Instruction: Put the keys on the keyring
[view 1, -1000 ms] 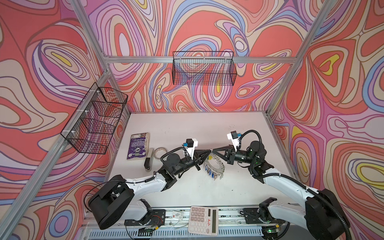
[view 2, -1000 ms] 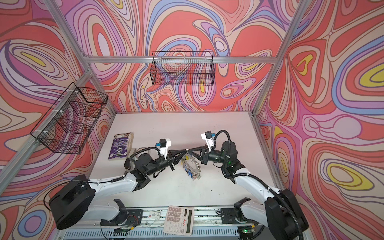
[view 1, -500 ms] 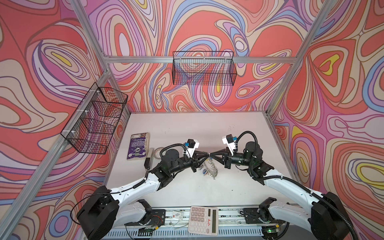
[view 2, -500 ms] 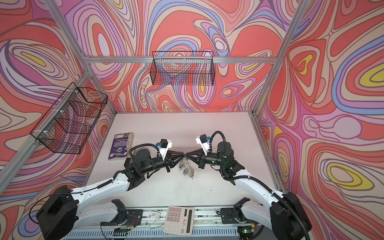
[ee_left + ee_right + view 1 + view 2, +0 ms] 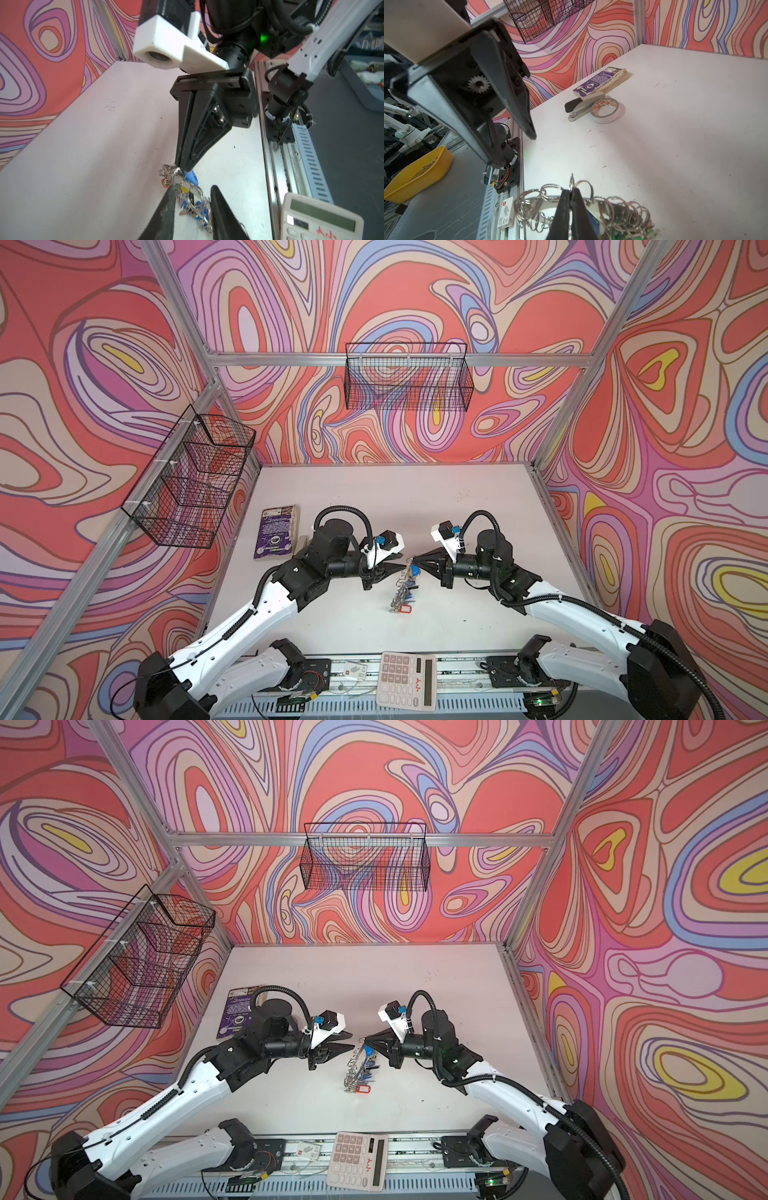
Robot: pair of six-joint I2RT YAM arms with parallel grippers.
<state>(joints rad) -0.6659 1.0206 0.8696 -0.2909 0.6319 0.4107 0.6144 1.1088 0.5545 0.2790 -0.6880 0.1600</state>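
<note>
Left arm (image 5: pixel 266 608) and right arm (image 5: pixel 582 612) reach inward, nearly meeting; left jaws parted, right jaws clamped.

In the right wrist view the keyring (image 5: pixel 548 196) runs off the picture's edge, its middle covered by the right gripper (image 5: pixel 571 190), whose fingers (image 5: pixel 560 216) are cropped as well. In both top views the keys (image 5: pixel 402 593) are too small to count, and the left arm (image 5: pixel 266 605) hides the tape roll (image 5: pixel 605 110) and most of the stapler (image 5: pixel 583 106).
</note>
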